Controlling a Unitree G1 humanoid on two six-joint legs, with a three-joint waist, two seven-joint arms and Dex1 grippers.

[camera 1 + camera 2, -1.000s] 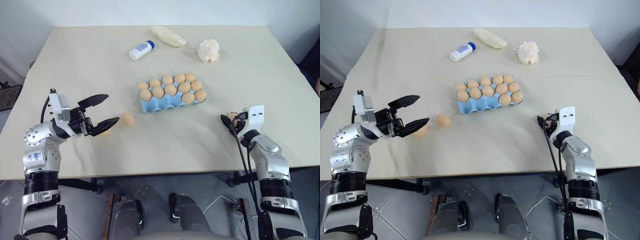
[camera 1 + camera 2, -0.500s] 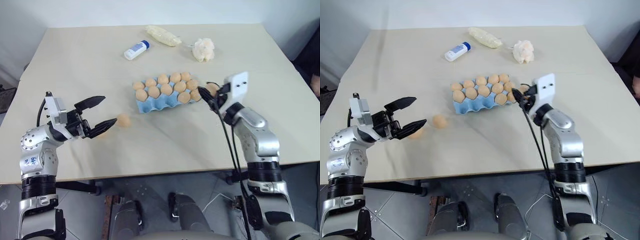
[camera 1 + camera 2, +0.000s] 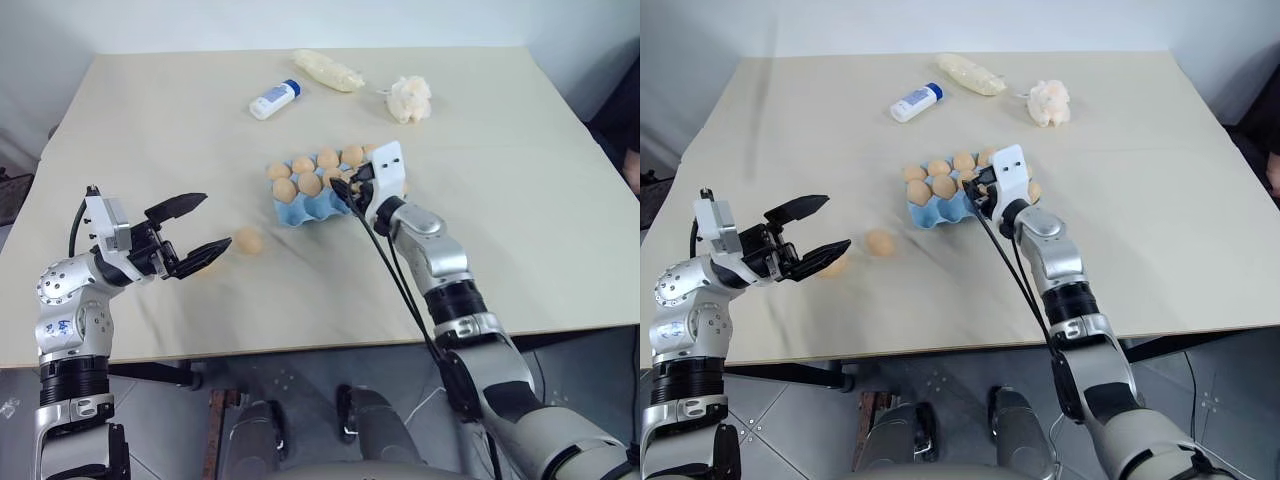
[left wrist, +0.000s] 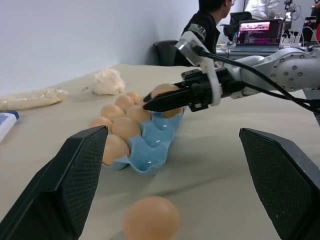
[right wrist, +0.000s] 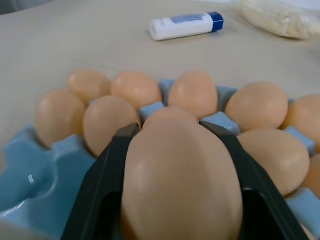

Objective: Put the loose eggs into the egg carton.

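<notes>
A light blue egg carton [image 3: 305,205] sits near the middle of a beige tabletop [image 3: 150,130], its far cups filled with tan eggs and its near cups on the left side bare. The right gripper [image 3: 347,190] hangs over the carton's near edge, its jaws clamped on an egg [image 4: 166,91] held just above the bare blue cups. One loose egg [image 3: 248,240] lies on the tabletop to the left of the carton, near it but apart. The left gripper [image 3: 195,228] hovers beside that egg, jaws wide apart and holding nothing, one fingertip close to it. Another egg [image 3: 837,265] seems to lie partly hidden under the left jaws. At the far edge lie a white bottle [image 3: 272,100], a clear bag [image 3: 327,70] and a white wad [image 3: 410,99].
</notes>
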